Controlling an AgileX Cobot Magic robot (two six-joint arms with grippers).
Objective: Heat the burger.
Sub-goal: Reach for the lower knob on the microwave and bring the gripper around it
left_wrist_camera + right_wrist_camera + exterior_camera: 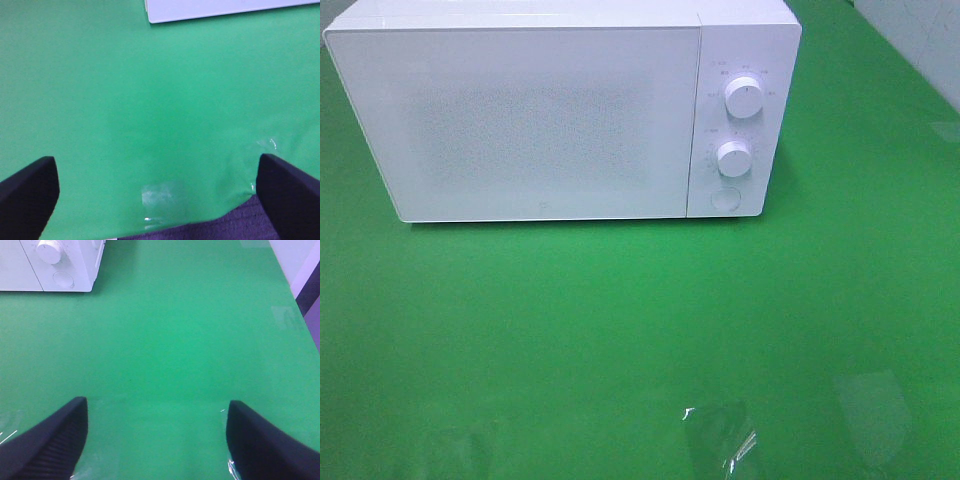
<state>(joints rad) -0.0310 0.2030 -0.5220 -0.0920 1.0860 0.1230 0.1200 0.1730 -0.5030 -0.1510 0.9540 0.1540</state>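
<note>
Nearest you, both claws hang empty: the left gripper (157, 182) has its black jaws spread wide, and the right gripper (157, 427) stands open too, with nothing between either pair. Under them lies the flat green table cover (620, 320), with clear tape patches (720, 440) stuck on it. Farther back sits the white boxy microwave (560, 110), its door closed. The burger shows in no view; it may be behind that door, but you cannot tell. Expect it to be light, soft and stacked. Grip it gently across the bun's sides, or the layers may slide.
</note>
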